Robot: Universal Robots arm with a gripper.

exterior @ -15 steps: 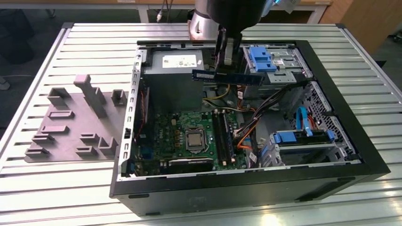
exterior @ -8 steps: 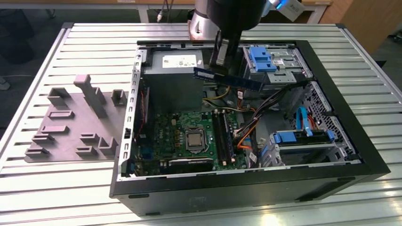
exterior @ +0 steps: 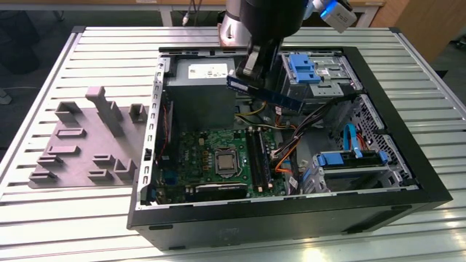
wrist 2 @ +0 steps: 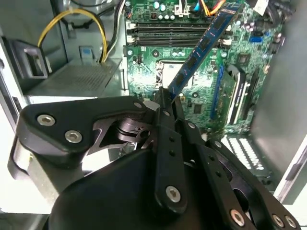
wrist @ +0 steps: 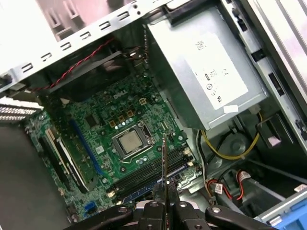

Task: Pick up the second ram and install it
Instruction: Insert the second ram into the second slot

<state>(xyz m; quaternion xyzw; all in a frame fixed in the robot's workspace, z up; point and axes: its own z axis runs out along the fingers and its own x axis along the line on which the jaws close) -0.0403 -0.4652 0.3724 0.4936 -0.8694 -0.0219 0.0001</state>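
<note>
Second ram (exterior: 266, 94) gripped in hand (exterior: 251, 75) — long axis aslant toward the exterior view's right

This looks like a robotics lab or workshop: an open desktop computer case (exterior: 291, 225) lies on a slatted aluminium counter (exterior: 65, 218), beside a grey fixture plate (exterior: 80, 155), under an industrial robot arm (exterior: 266, 16).

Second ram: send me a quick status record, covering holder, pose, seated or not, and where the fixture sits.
held by: gripper, shut on the second ram
pose: tilted, in the air over the open computer case
seated: no, apart from the memory slots
fixture plate: beside the case, on the exterior view's left
</note>
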